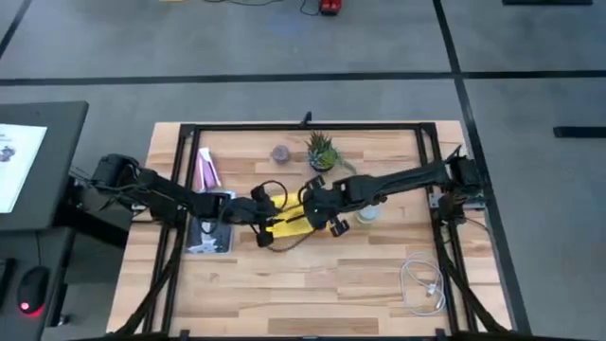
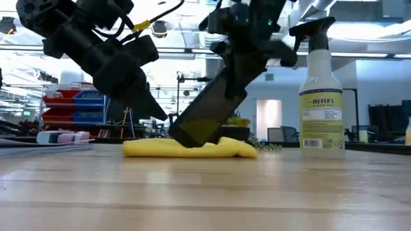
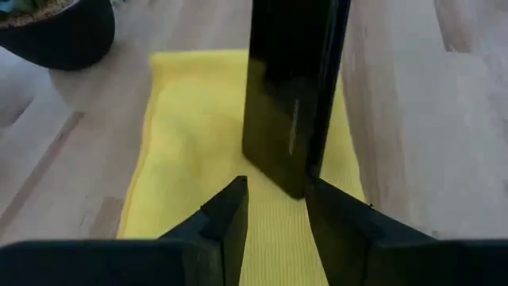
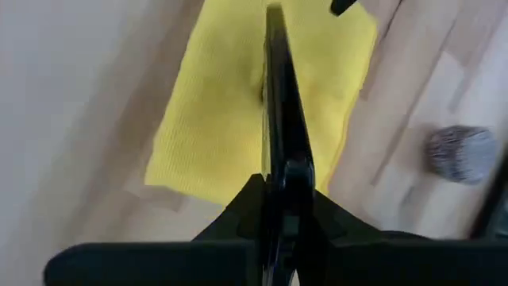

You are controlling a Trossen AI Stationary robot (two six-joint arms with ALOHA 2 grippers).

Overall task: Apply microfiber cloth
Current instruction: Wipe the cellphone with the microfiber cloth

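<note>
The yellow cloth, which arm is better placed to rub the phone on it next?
Probably the right: its tool is shut on the black smartphone, whose lower end touches the microfiber cloth. The left tool sits open beside the phone, gripping nothing.

A black smartphone (image 2: 209,112) is held tilted in the right tool (image 2: 247,54), its lower end pressed onto the yellow microfiber cloth (image 2: 189,149). A spray bottle (image 2: 320,90) is seen upright nearby.
</note>
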